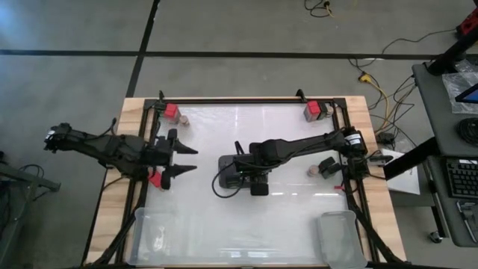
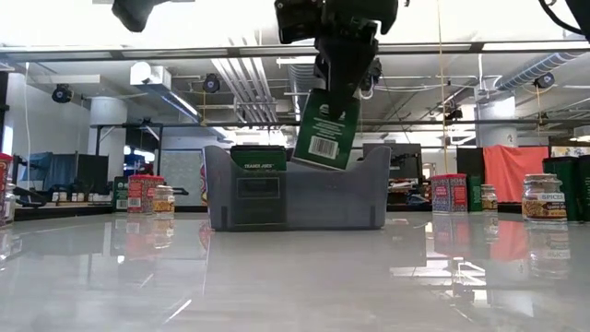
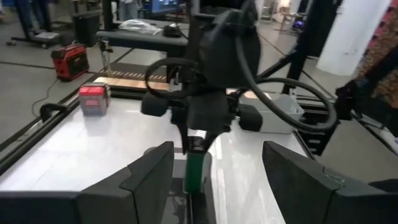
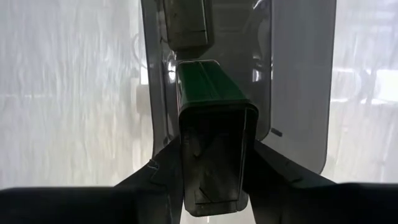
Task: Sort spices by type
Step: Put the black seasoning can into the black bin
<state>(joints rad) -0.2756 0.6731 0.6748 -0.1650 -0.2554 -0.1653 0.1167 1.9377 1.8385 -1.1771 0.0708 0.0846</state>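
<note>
Grey holder (image 2: 295,198): one green tin (image 2: 258,159) inside; right gripper (image 2: 343,81) jaws clamped on second green tin (image 2: 326,129), tilted above; left gripper (image 1: 184,160) jaws apart

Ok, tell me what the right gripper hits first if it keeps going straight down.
Probably the grey holder: the right gripper hangs directly above it, shut on a tilted green tin whose lower end would touch first.

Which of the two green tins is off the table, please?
The tilted tin in the right gripper, above the grey holder; the other tin sits inside it.
</note>
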